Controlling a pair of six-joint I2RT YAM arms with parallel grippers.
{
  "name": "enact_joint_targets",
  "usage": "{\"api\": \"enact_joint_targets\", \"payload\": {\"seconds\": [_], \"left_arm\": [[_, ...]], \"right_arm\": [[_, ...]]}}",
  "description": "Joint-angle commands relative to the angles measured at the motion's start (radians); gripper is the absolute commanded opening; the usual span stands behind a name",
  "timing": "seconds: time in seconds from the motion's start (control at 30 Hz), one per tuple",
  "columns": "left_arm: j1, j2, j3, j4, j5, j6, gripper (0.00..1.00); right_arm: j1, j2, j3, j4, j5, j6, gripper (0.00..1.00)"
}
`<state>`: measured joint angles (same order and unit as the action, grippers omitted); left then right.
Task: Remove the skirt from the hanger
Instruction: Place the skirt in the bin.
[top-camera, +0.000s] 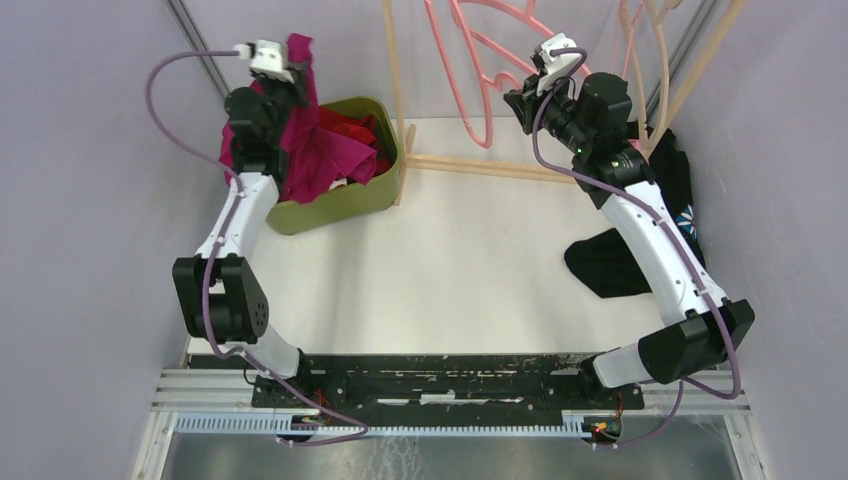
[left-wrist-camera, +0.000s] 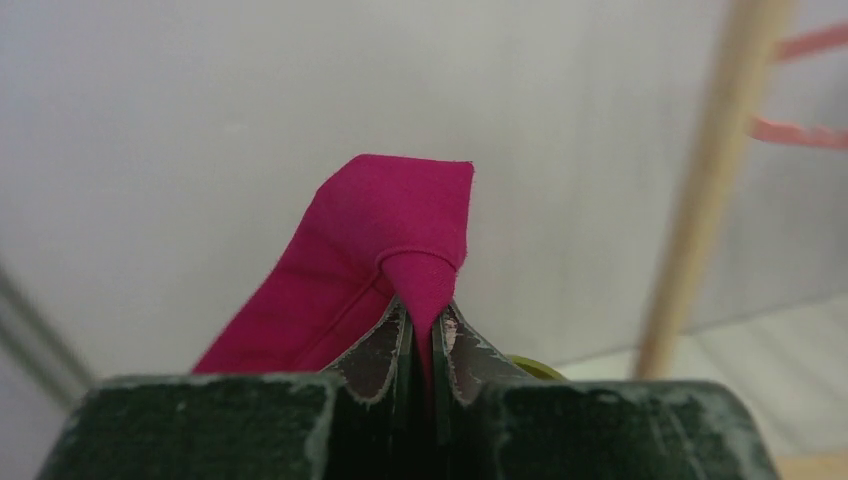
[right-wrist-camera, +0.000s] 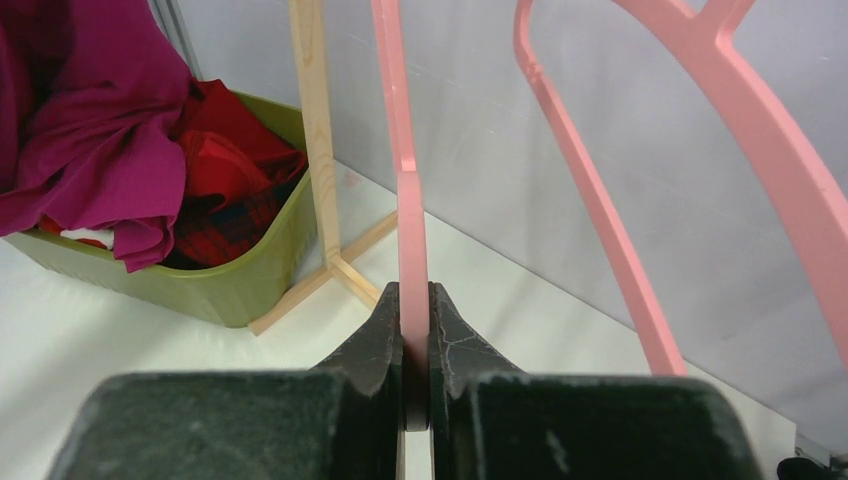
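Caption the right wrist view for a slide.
Right gripper clamped on the pink hanger; magenta skirt hangs into the green bin behind.

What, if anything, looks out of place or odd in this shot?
A dark garment lies crumpled on the right side of the table, partly under the right arm. It is outside the green bin that holds the other clothes. Nothing else stands out.

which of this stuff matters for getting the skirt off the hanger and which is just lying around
In the job:
skirt, pinched in left gripper
hanger, clamped in right gripper

Lying about:
bin
red clothes
wooden rack
black garment
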<state>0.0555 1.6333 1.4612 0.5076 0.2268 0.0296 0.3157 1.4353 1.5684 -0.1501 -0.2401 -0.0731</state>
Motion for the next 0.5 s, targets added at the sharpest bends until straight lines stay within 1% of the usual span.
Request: {"api": "enact_joint_targets", "payload": {"seconds": [0.0, 0.13, 0.2, 0.27, 0.33, 0.47], "left_arm": [[-0.121, -0.109, -0.095, 0.063, 0.089, -0.047, 0.03], [-0.149, -0.149, -0.235, 0.043, -0.011, -0.071, 0.03], [-0.149, -0.158, -0.287, 0.000, -0.056, -0.036, 0.03], [-0.147, -0.148, -0.307, -0.065, -0.104, 0.004, 0.03], [-0.136, -0.125, -0.314, -0.121, -0.151, 0.009, 0.03], [-0.105, -0.055, -0.312, -0.217, -0.165, -0.023, 0.03]], "right_arm": [[-0.006, -0.012, -0.001, 0.098, -0.019, 0.033, 0.01], [-0.007, -0.022, -0.016, 0.106, -0.028, 0.041, 0.01], [-0.006, -0.034, -0.028, 0.104, -0.027, 0.033, 0.01], [-0.006, -0.044, -0.045, 0.103, -0.026, 0.029, 0.01], [-0.006, -0.053, -0.053, 0.100, -0.025, 0.026, 0.01], [-0.006, -0.057, -0.056, 0.099, -0.028, 0.022, 0.01]]}}
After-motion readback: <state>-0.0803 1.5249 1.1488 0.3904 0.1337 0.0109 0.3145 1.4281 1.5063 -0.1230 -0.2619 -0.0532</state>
